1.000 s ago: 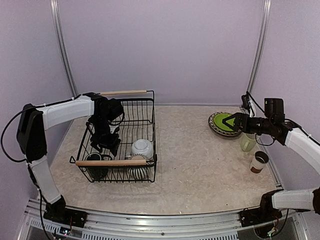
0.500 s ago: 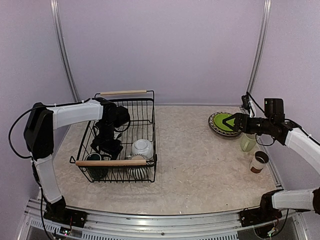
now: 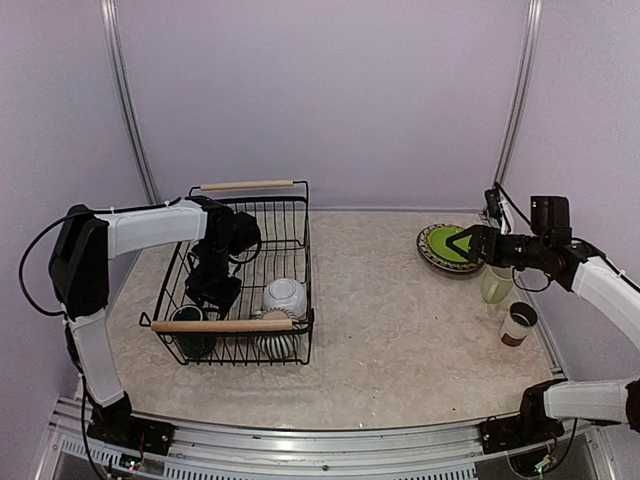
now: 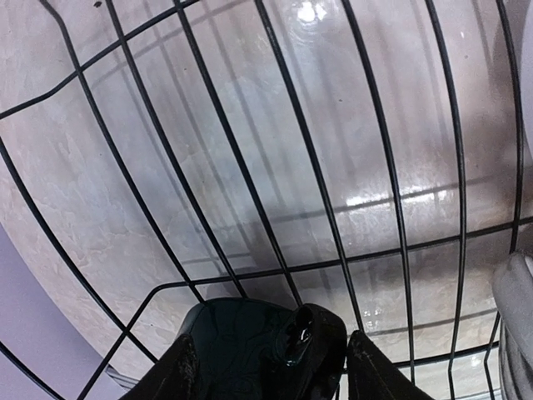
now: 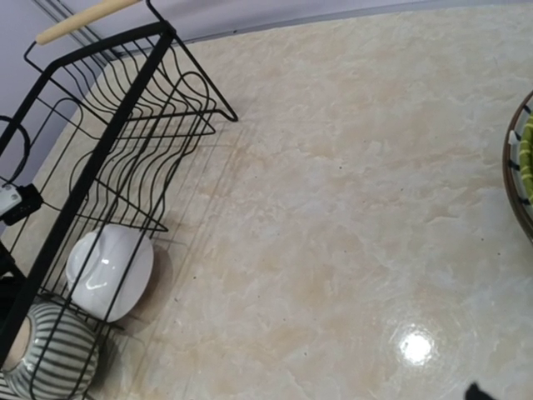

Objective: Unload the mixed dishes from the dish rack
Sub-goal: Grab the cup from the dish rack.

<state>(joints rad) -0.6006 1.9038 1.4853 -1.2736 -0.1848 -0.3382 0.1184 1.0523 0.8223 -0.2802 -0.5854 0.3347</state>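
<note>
The dish rack (image 3: 300, 262) stands at the left of the table. Inside it my left gripper (image 3: 212, 287) points down at the near left corner. In the left wrist view its jaws (image 4: 273, 343) stand either side of the dark teal mug (image 4: 237, 337), with a thin gap at the handle side. The rack also holds the white bowl (image 3: 285, 295) and the striped mug (image 3: 275, 343). My right gripper (image 3: 465, 244) hovers open and empty over the lime-green plate (image 3: 441, 243), which lies on a striped plate. The pale green mug (image 3: 494, 285) and small white cup (image 3: 518, 323) stand nearby.
The rack's wire floor (image 4: 333, 208) and near wooden handle (image 3: 222, 325) close in around my left gripper. In the right wrist view the rack (image 5: 125, 100), bowl (image 5: 108, 271) and striped mug (image 5: 50, 350) are at the left, with bare marbled table (image 5: 350, 250) between.
My left arm has shifted right and its gripper has sunk lower in the rack toward the teal mug, jaws narrowing. The right arm has not moved.
</note>
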